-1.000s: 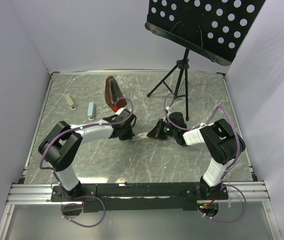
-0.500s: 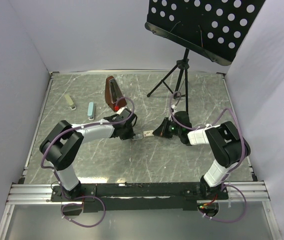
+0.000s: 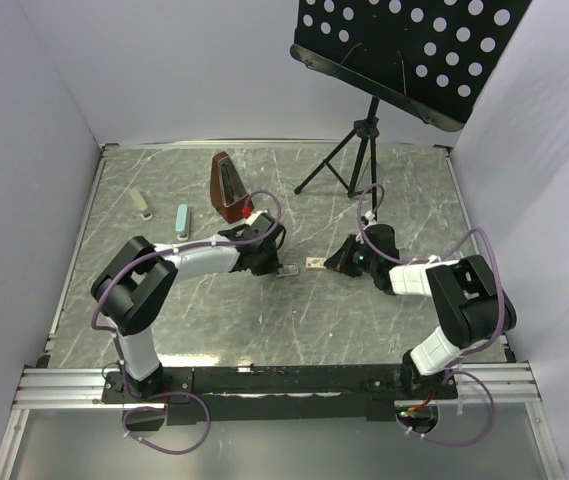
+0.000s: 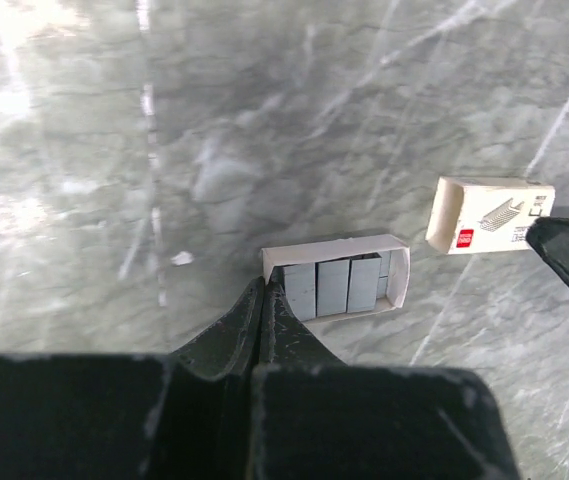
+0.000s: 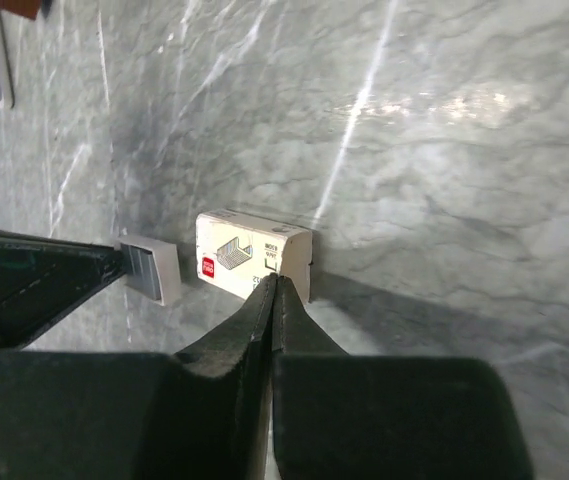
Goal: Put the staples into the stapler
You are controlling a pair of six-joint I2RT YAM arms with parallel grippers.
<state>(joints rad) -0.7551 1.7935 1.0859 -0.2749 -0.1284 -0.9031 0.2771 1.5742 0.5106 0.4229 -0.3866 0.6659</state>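
Staples (image 3: 286, 271) sit mid-way across the table (image 3: 214, 320) in the top view, between the left gripper (image 3: 275, 266) and the right gripper (image 3: 335, 265). Left wrist cam: silvery-grey strips packed side by side in an open white tray (image 4: 334, 243), fingers (image 4: 229, 332) pinched together at its corner. Right wrist cam: fingers (image 5: 249, 320) squeezed together too, tips at the cream box sleeve (image 5: 249, 252) just beside the tray.

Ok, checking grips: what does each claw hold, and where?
Left claw apparently pinches the staple tray by its near-left corner; right claw, the box sleeve's near edge.

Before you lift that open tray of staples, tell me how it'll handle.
The card tray looks light and flimsy; pinched at one end by the left fingers, it may sag. The loose staple strips could slide out if tilted.
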